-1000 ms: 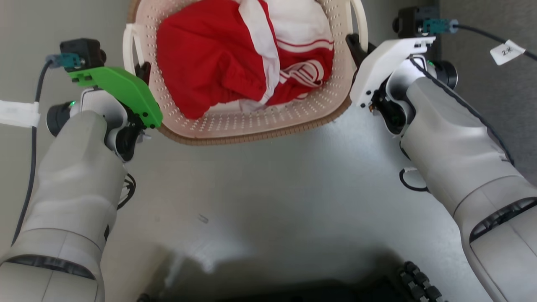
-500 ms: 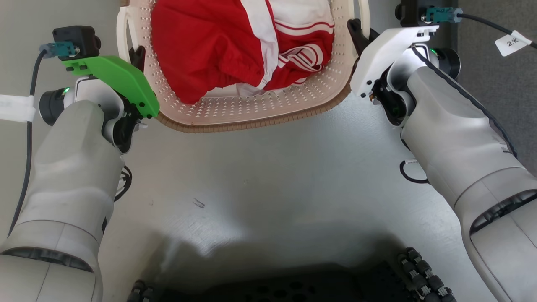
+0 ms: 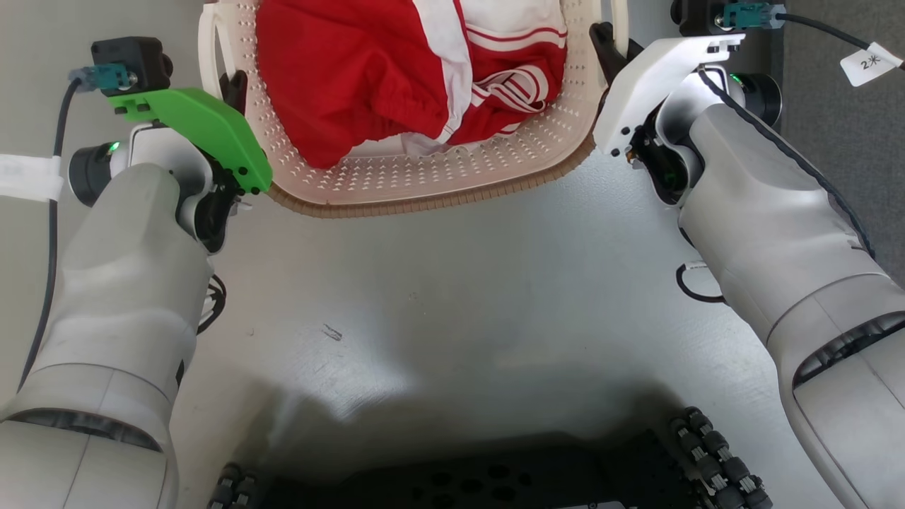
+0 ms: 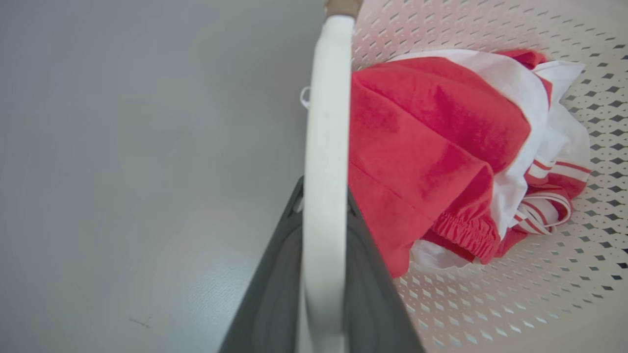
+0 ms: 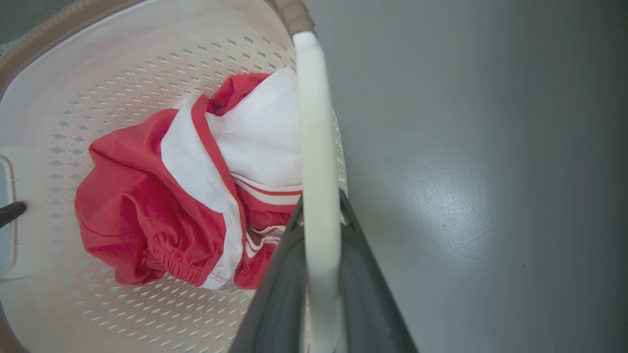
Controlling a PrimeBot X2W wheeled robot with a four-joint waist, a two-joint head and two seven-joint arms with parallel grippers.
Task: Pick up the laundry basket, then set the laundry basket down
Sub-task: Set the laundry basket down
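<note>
The laundry basket (image 3: 438,185) is cream-white and perforated, with a brown woven-look rim, at the top centre of the head view. It holds red and white clothes (image 3: 396,71). My left gripper (image 3: 232,88) is shut on the basket's left loop handle (image 4: 324,147), its dark fingers (image 4: 274,284) pressed to both sides of the white bar. My right gripper (image 3: 606,44) is shut on the right loop handle (image 5: 316,162) in the same way. The basket hangs between both arms over the grey floor (image 3: 452,297).
The robot's dark wheeled base (image 3: 495,481) lies at the bottom of the head view. A darker grey surface (image 3: 848,127) runs along the far right. Black cables (image 3: 689,283) hang beside both forearms. Bare floor spreads around the basket.
The basket and both grippers sit a little higher in the head view than one second ago, and more of the dark base shows at the bottom. Both grips are unchanged.
</note>
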